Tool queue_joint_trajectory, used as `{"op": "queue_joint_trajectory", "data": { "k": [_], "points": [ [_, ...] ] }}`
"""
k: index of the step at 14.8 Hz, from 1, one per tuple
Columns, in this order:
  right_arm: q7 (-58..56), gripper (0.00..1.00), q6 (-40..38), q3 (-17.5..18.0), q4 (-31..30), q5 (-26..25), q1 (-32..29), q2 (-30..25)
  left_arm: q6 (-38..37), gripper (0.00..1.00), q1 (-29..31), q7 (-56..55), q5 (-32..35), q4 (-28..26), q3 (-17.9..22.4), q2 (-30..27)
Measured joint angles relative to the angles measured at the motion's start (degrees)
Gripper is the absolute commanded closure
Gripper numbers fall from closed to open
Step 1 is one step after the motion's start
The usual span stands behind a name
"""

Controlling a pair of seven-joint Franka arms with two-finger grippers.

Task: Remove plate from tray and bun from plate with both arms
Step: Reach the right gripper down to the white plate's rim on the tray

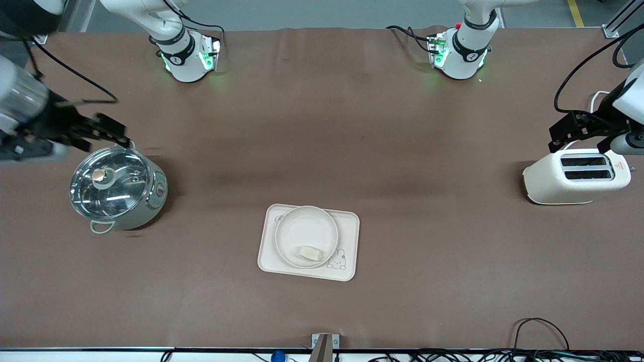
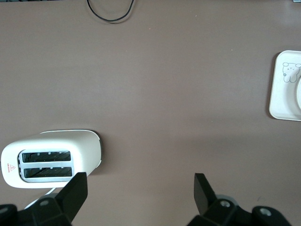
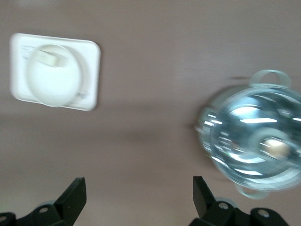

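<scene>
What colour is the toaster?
The toaster is cream-white with black slots, clearest in the front view.

Red warning triangle on the toaster (image 1: 578, 177); no legible lettering anywhere.

We found the right wrist view smeared: the pot (image 3: 254, 143) beside the tray (image 3: 89, 75) was a bright blur. In the left wrist view the tray (image 2: 282, 94) was cut by the edge, its plate (image 2: 298, 94) a mere sliver. In the front view the right gripper (image 1: 103, 131) above the pot (image 1: 118, 188) was blurred, and the left arm (image 1: 624, 110) over the toaster (image 1: 576, 176) ran out of frame.
</scene>
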Motion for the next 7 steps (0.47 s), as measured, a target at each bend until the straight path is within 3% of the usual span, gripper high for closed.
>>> {"op": "queue_joint_trajectory", "data": {
  "k": [2, 7],
  "points": [
    [-0.04, 0.0, 6.07, 0.0, -0.18, 4.45, 1.35, 5.61, -0.01, 0.0, 0.01, 0.0, 0.0, 0.0, 0.0, 0.03],
    [3.7, 0.0, 21.67, 0.11, -0.38, 7.78, 9.92, 19.4, -0.05, 0.0, 0.03, 0.0, 0.0, 0.03, 0.0, 0.09]
  ]
}}
